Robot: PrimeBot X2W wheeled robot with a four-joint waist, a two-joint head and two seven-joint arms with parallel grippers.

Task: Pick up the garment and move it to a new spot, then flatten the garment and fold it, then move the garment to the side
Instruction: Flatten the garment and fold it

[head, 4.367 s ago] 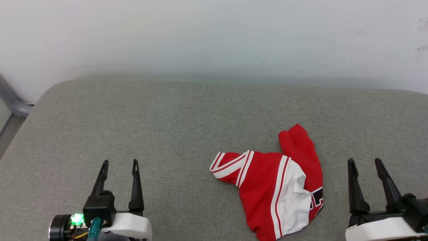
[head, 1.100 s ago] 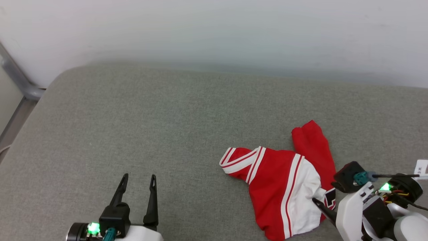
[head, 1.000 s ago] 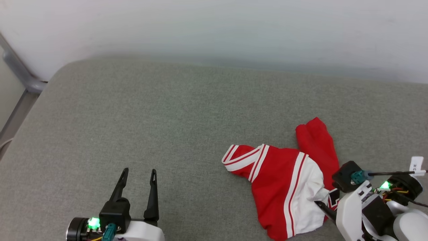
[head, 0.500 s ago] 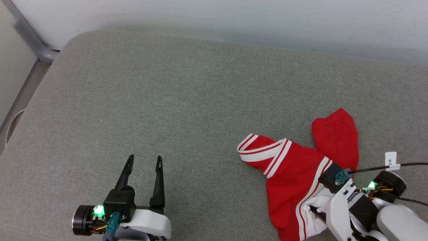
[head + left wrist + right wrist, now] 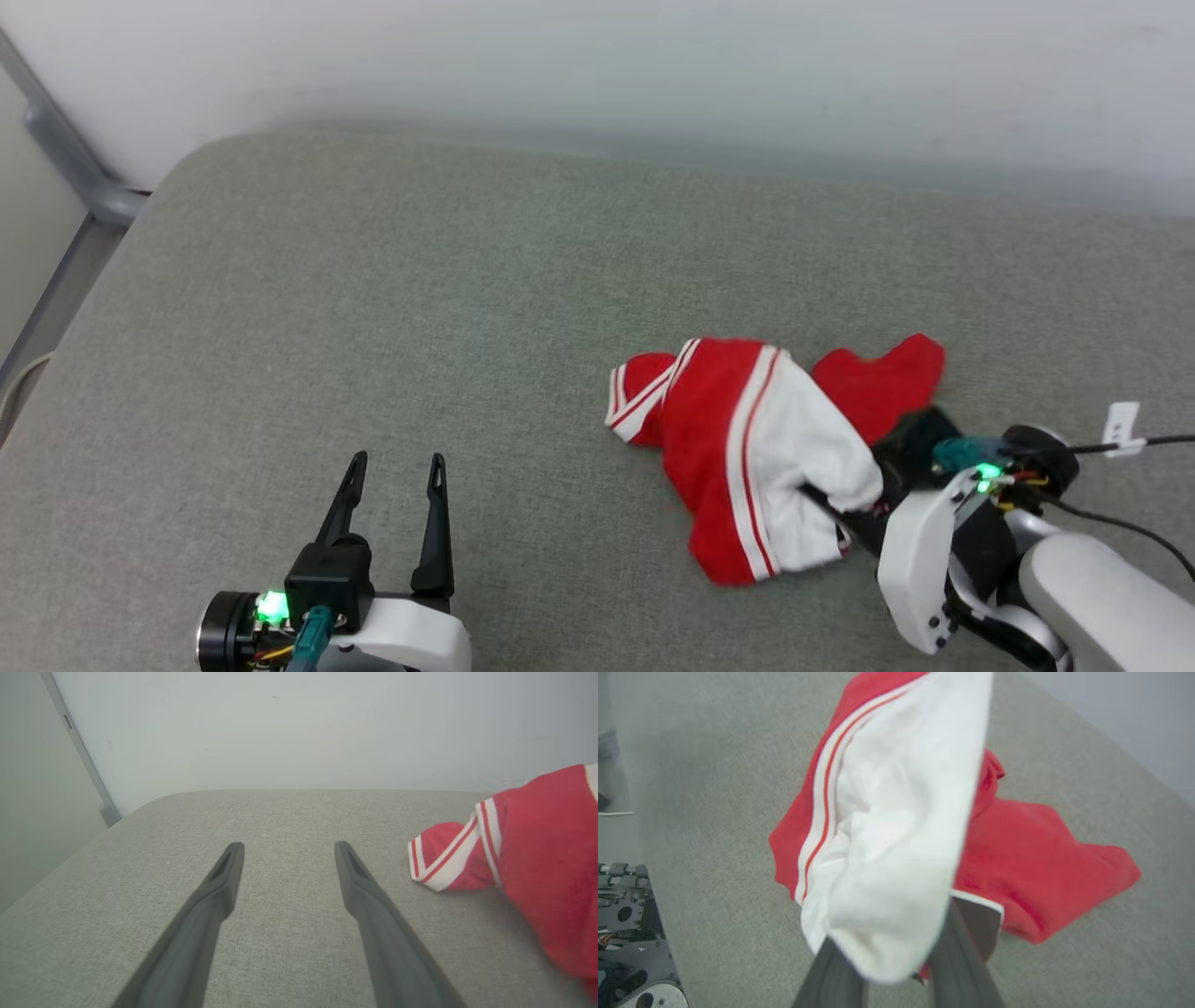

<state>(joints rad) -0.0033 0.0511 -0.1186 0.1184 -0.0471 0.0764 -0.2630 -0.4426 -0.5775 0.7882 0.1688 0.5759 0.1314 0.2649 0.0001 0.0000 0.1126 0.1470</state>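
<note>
A red jersey-style shirt with a white panel and red-and-white striped trim [image 5: 747, 448] is seen bunched in a loose heap on the right half of a grey fabric-covered cushion [image 5: 420, 280], towards the cushion's front edge. The right gripper [image 5: 822, 499] is closed on it: a fold of white cloth is pinched between the dark fingers [image 5: 959, 970] and drapes over them. The left gripper [image 5: 397, 459] is held over the cushion's front left part, its fingers [image 5: 373, 914] spread wide with nothing between them. The shirt is judged light, limp and shapeless, so it is expected to sag and trail from a single pinch. A firmer hold is probably offered by the doubled, striped hems or the shoulder seams, taken at two points for spreading.
</note>
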